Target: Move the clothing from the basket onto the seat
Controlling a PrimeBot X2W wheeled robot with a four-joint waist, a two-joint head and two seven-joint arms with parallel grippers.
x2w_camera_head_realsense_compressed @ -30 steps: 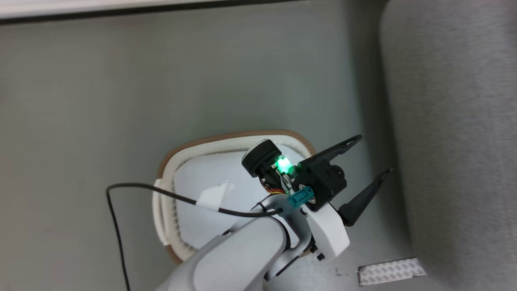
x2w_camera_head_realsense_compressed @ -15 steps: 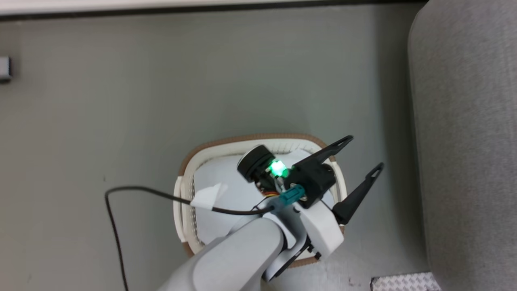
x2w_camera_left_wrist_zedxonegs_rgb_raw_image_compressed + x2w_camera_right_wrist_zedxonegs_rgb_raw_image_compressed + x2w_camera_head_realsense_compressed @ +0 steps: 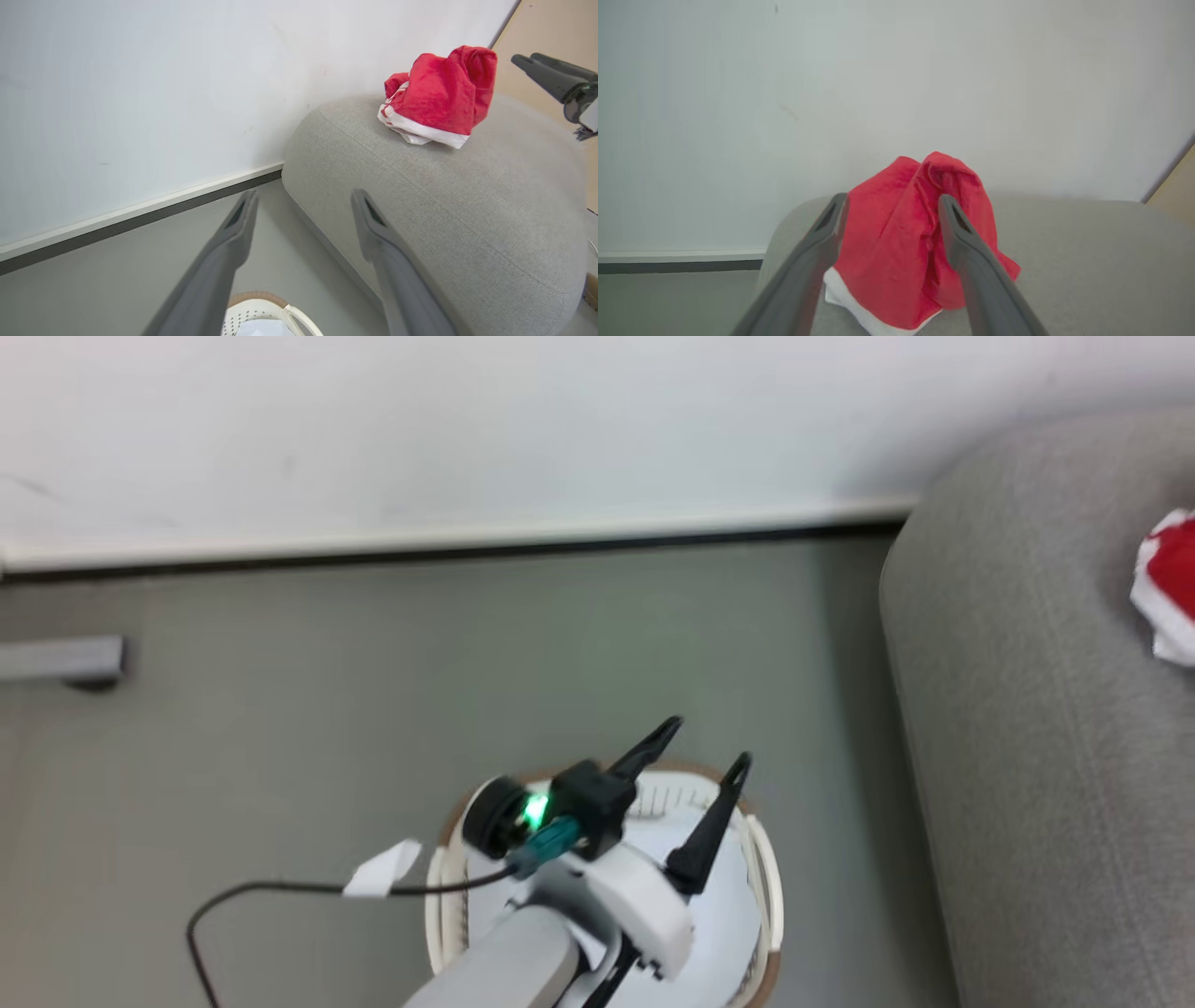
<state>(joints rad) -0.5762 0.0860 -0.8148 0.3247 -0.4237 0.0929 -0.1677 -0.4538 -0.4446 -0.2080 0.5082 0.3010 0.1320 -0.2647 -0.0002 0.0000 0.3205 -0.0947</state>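
The clothing is a crumpled red heap with a white hem, lying on the large grey seat. From the left wrist the clothing sits on the seat near the wall. My right gripper is open, with the clothing standing just beyond its fingers on the seat. That right gripper hovers apart from the heap. My left gripper is open above the cream basket, whose inside shows white. The left gripper holds nothing, and the basket lies below it.
A white wall with a dark baseboard runs behind the grey floor. A black cable with a white tag trails from my left arm. A grey bar lies at the far left. A tan surface borders the seat.
The head camera has tilted up, bringing the wall and the clothing on the seat into view. My left gripper stays open and now points over the basket's far rim.
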